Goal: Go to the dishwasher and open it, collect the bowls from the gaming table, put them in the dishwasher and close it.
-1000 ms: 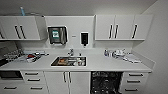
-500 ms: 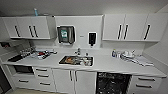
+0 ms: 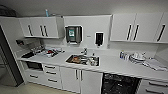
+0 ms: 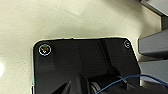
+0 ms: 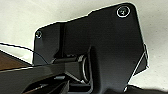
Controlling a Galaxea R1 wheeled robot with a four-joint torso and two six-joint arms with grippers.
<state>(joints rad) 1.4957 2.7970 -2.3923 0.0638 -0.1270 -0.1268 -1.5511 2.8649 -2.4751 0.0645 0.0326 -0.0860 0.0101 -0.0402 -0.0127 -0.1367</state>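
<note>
The dishwasher [image 3: 120, 84] sits under the white counter [image 3: 112, 65], right of the sink cabinet. Its front is a closed, dark, shiny door with mottled reflections. The bowls and the gaming table are out of view. In the left wrist view my arm's dark plate [image 4: 82, 67] hangs over a pale speckled floor [image 4: 50, 22]. The right wrist view has the same kind of plate [image 5: 100, 45] over a pale floor.
A steel sink [image 3: 83, 60] with dishes is set in the counter's middle. Dishes lie at the left [image 3: 48, 52] and right [image 3: 137, 57]. White wall cabinets [image 3: 41, 27] hang above. A tall dark unit [image 3: 7, 62] stands at the left; pale floor [image 3: 30, 88] lies before the cabinets.
The whole kitchen has slid right in the head view, so the camera has turned left. The dishwasher now sits lower right in the picture.
</note>
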